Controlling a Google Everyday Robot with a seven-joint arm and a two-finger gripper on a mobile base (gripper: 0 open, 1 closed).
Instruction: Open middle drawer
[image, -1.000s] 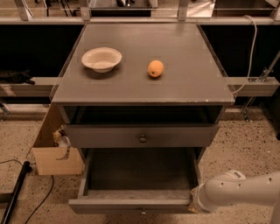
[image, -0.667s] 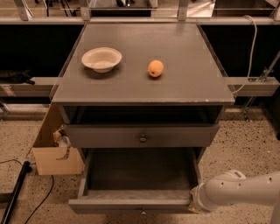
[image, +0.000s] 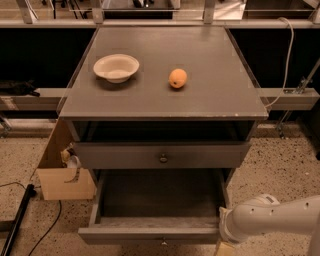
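middle drawer (image: 150, 234) is out well past the upper drawer (image: 115, 156), grey box inside showing with nothing in it, front panel just beside the gripper (image: 226, 246) on its cabinet side. The gripper sits low at that drawer's right front corner, at the bottom edge of view on the end of the white arm (image: 275, 216), which comes in from the right. Can't tell how far open it is or whether it has hold of anything; contact with the panel isn't visible either. The drawer's knob (image: 162, 243) is further along the front from the gripper, toward centre, not at the gripper. The upper drawer's knob (image: 163, 158) is above and further back from the gripper; leave it alone. My read: the opening is mostly or fully done, and what's left is to back away. If more travel is wanted, pull straight out along the runners. The gripper is off-centre at the corner, so any sideways load will likely rack the box and bind it. Keep it slow near end of travel so it doesn't slam the stop or come off the rails. On retreat, back away from the panel in line with the pull first, then lift, so the wrist doesn't knock the front shut. The bowl (image: 116, 67) and orange (image: 178, 78) on the cabinet top (image: 215, 95) are well above and behind the gripper, and the cardboard box (image: 62, 184) is on the far side of the cabinet from it. None of them is in the path.
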